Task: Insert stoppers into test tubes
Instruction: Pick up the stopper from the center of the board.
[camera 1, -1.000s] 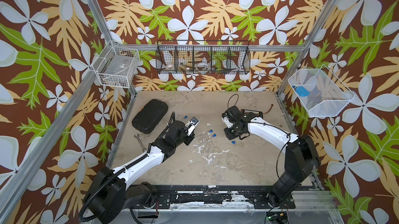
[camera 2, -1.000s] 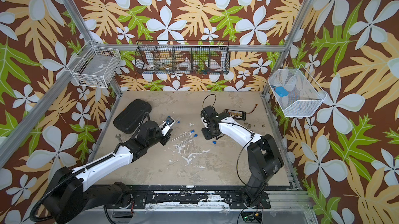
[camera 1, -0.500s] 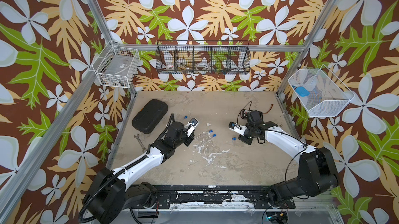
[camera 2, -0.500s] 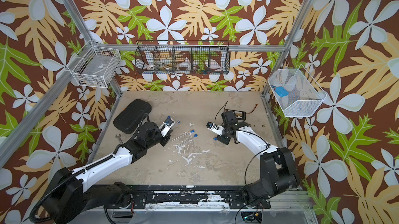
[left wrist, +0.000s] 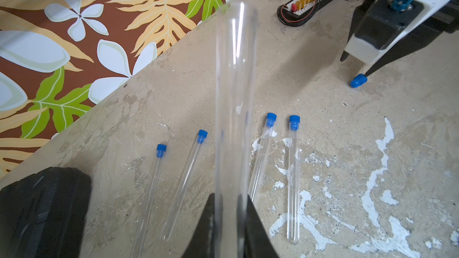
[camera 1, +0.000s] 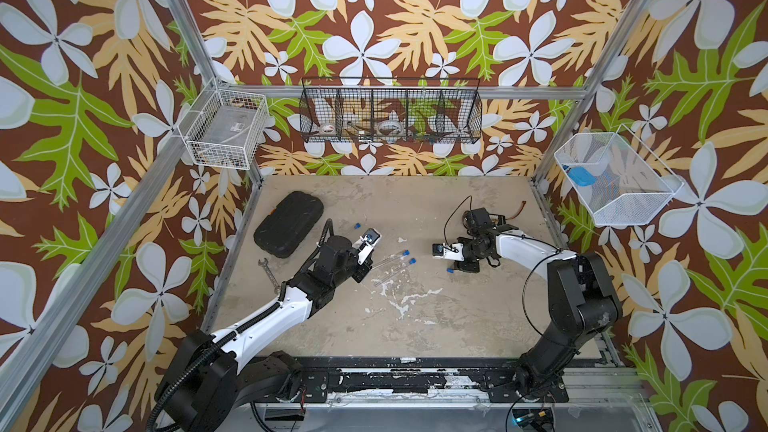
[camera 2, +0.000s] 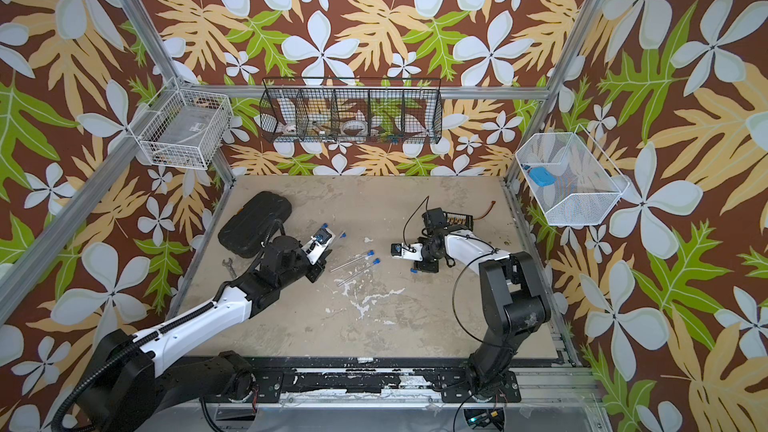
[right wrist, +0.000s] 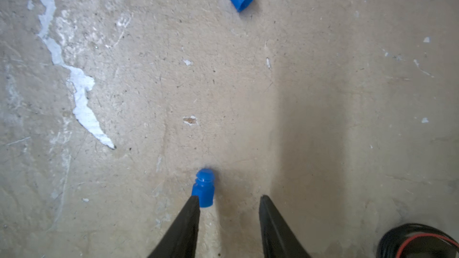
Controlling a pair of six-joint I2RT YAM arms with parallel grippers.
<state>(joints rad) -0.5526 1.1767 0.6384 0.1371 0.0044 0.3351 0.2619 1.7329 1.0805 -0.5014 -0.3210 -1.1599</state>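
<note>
Entry: final stopper, pick-up stage. Left gripper (left wrist: 229, 209) clamps the unplugged test tube (left wrist: 234, 95). Right gripper (right wrist: 228, 202) half-open; loose stopper (right wrist: 204, 189) on worktop (right wrist: 323, 95), at one fingertip, off-centre. Next: centre jaws, pinch.

The scuffed worktop (camera 1: 415, 326) is carrying four stoppered tubes (left wrist: 293, 182), one loose blue stopper (right wrist: 203, 189), a black case (camera 1: 289, 224), a wrench (camera 1: 268, 272) and a connector board (left wrist: 309, 3).

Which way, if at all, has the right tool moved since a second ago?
Yes: the right tool swung its rear toward the connector board, and its tips now sit by the loose stopper.
</note>
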